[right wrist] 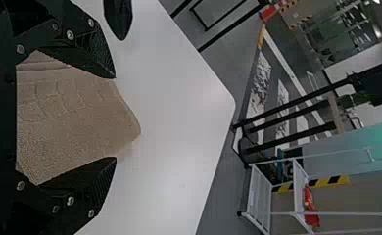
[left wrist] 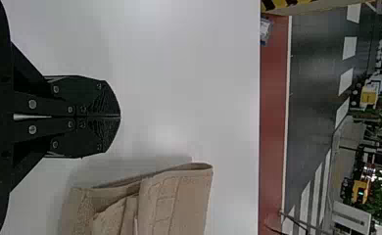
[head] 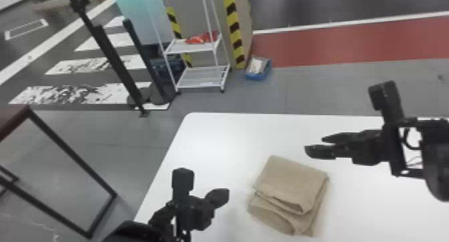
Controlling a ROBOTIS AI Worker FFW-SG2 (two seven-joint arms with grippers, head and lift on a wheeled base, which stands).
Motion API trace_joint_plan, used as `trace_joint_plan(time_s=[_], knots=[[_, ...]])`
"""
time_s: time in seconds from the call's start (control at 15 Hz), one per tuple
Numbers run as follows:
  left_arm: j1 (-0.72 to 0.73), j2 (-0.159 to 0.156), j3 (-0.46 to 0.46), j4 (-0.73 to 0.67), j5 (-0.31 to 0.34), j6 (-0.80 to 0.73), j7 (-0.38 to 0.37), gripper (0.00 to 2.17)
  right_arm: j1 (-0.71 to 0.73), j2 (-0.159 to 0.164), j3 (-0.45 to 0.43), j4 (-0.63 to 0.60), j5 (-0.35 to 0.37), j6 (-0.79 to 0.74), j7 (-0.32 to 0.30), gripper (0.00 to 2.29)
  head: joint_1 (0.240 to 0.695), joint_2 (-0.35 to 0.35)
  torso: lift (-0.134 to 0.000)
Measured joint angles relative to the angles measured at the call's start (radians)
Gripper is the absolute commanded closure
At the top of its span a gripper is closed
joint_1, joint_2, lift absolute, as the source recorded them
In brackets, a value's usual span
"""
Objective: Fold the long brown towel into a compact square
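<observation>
Taking the robot's outward view as twelve o'clock, I'm seeing the brown towel point(head: 290, 181) lying on the white bench point(head: 217, 137), folded into a thick, roughly square packet. Its top panel is lying fairly smooth, while the layers underneath are spilling out unevenly on the side nearer the robot, from about five round to eight o'clock. One corner of the top panel is sagging over a dark, open crease there, and a rounded fold is bulging out below it. The cloth is looking sandy and matt, with a fine looped nap; close up, a band of raised, stitched-looking lines is running across it.

The left end effector point(head: 222, 193) is hovering at the towel's nine o'clock, apart from it; in the left wrist view its fingers are pressing flat together with nothing between them. The right end effector point(head: 314, 144) is hanging above the bench at the towel's one o'clock, its fingers standing wide apart and not gripping the cloth.

Out on the floor, a white rack point(head: 203, 77) is standing towards eleven o'clock, holding something red point(head: 202, 38), and a blue bin point(head: 259, 74) is sitting nearly at twelve.
</observation>
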Motion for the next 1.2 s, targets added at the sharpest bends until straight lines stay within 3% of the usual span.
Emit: trace_joint_plan(time_s=[0.4, 0.8, 1.2], knots=[[0.009, -0.061, -0.075, 0.002, -0.048, -0.014, 0.055, 1.65, 0.046, 0.000, -0.147, -0.121, -0.080, 0.061, 0.001, 0.34, 0.695, 0.174, 0.000], [0.020, -0.091, -0.134, 0.003, -0.051, -0.013, 0.085, 1.66, 0.054, 0.000, -0.199, -0.170, -0.150, 0.125, 0.008, 0.34, 0.695, 0.122, 0.000], [0.067, -0.109, -0.194, -0.055, -0.045, -0.001, 0.111, 1.66, 0.049, 0.000, -0.220, -0.158, -0.167, 0.111, 0.018, 0.34, 0.695, 0.072, 0.000]])
